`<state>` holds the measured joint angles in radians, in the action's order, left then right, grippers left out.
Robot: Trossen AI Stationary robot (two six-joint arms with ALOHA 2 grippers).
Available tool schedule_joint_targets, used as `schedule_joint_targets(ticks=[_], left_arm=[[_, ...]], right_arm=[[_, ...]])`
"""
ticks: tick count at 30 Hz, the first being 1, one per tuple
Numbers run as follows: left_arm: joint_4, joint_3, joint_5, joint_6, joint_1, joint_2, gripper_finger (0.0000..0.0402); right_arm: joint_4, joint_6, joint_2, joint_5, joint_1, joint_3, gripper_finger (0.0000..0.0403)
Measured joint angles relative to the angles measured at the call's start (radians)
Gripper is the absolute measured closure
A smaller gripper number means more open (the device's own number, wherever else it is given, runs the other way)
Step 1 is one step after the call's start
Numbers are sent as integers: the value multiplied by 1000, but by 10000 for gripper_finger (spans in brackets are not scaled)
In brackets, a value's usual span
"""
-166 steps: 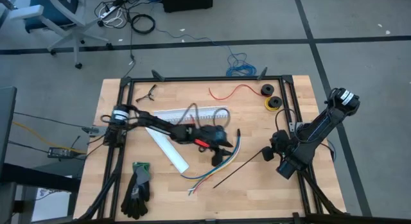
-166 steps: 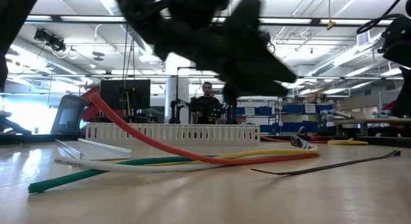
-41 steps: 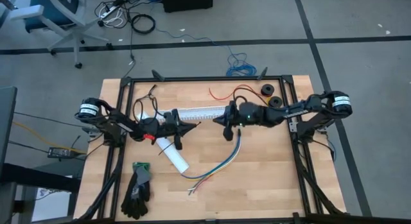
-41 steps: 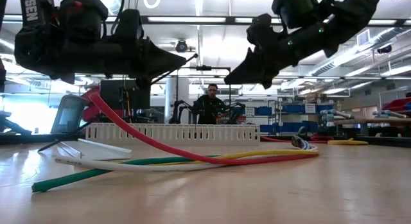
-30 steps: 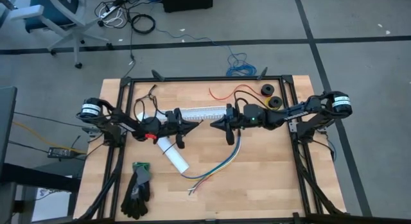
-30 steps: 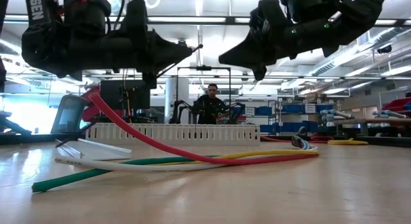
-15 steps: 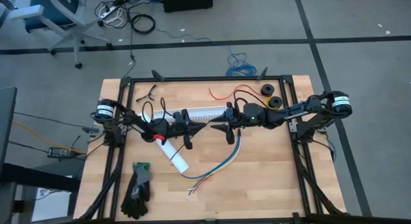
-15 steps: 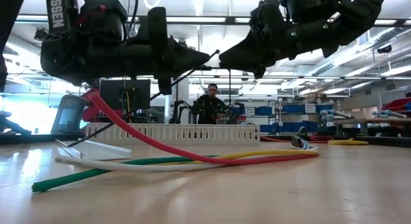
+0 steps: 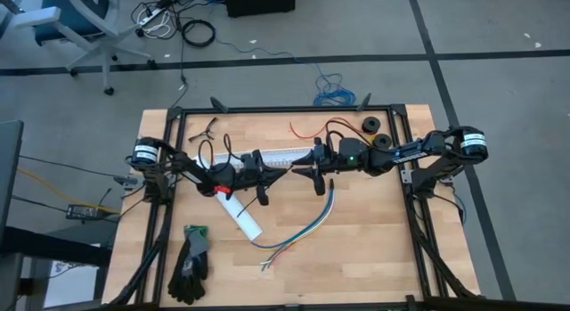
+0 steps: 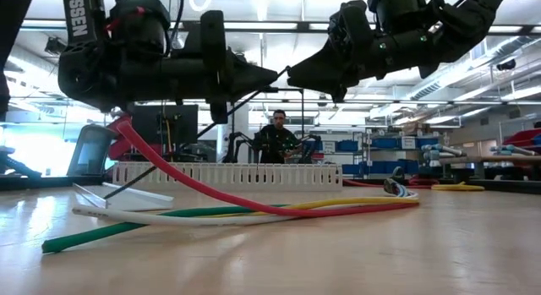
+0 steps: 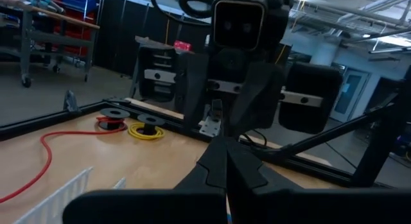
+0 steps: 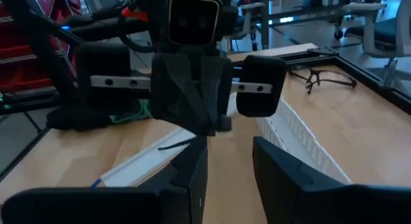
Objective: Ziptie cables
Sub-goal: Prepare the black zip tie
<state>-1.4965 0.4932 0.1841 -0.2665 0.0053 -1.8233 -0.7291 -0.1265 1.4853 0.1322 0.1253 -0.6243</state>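
The cables [image 9: 303,229], a loose bundle of coloured wires, lie on the table [image 9: 374,257] right of centre, also in the low view [image 10: 254,212]. My left gripper [image 9: 283,171] hovers above the table's middle, level, shut on a thin black ziptie [image 10: 169,149]. My right gripper [image 9: 301,168] faces it tip to tip, fingers open [image 12: 228,153]. The ziptie's free end [image 12: 176,145] shows just beyond one of the right gripper's fingertips [image 12: 199,147]. My left gripper pinches the ziptie near its upper end [image 10: 283,72] between its two shut fingers. The fingers lie level, pointing toward the table's right edge. A short end juts past the fingertips. The long rest slants down toward the table's left [image 10: 110,193]. My right gripper stands open at the ziptie's short end; whether a finger touches it I cannot tell.
A white slotted channel [image 9: 267,156] lies behind the grippers, its white lid [image 9: 240,215] slanting under the left arm. Black-green gloves [image 9: 191,262] lie near left. A red wire [image 9: 316,126], two spools [image 9: 374,135] and glasses [image 9: 207,126] sit at the far edge.
My left gripper has risen, lifting the ziptie until its tip nearly meets the right gripper. The cables have stayed where they were.
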Motion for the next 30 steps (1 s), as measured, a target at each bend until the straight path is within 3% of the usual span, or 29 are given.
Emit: schedule_joint_targets(ticks=[11,18,30], left_arm=[[59,36,0,0,1,0,401],[54,35,0,0,1,0,401],[75,34,0,-24,2,1,381]], right_arm=[[-36,-3,0,31,10,0,297],[-33,1,0,47,9,0,390],[-28,6,1,52,9,0,399]])
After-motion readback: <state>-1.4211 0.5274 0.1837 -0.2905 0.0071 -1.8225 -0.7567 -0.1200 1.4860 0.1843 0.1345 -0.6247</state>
